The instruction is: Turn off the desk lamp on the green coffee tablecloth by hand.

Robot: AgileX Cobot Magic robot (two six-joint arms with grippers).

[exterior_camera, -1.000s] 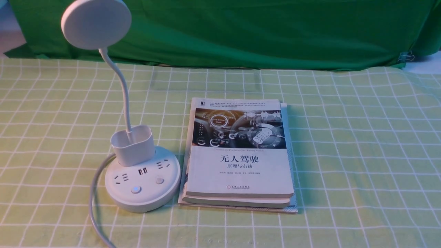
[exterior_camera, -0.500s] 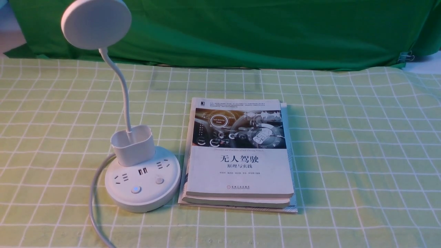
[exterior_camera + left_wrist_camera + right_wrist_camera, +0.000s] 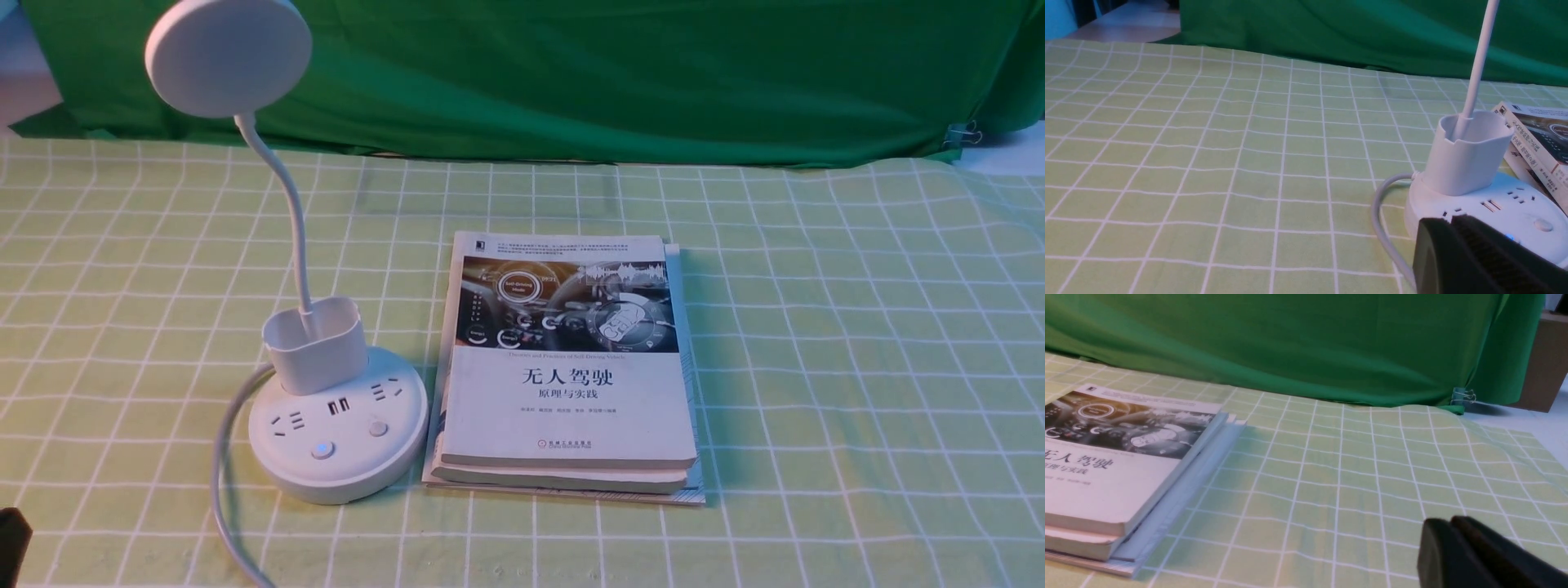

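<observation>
The white desk lamp [image 3: 339,437] stands at the left of the green coffee tablecloth [image 3: 816,327], its disc head [image 3: 228,55] on a thin bent neck above a cup holder. Two buttons sit on the round base; the left one [image 3: 322,450] glows blue. My hand, the left gripper [image 3: 11,545], shows only as a black tip at the front view's lower left corner, well short of the base. In the left wrist view the left gripper [image 3: 1451,220] is shut with nothing in it, its tip in front of the lamp base [image 3: 1515,204]. The right gripper [image 3: 1449,522] is shut and holds nothing.
A stack of books [image 3: 567,367] lies just right of the lamp base. The lamp's grey cable [image 3: 222,490] curls from the base toward the front edge. A dark green backdrop [image 3: 612,73] hangs along the far side, with a binder clip [image 3: 963,135] at its right.
A black tip of the left gripper has come into the front view's lower left corner. Lamp and books have not moved.
</observation>
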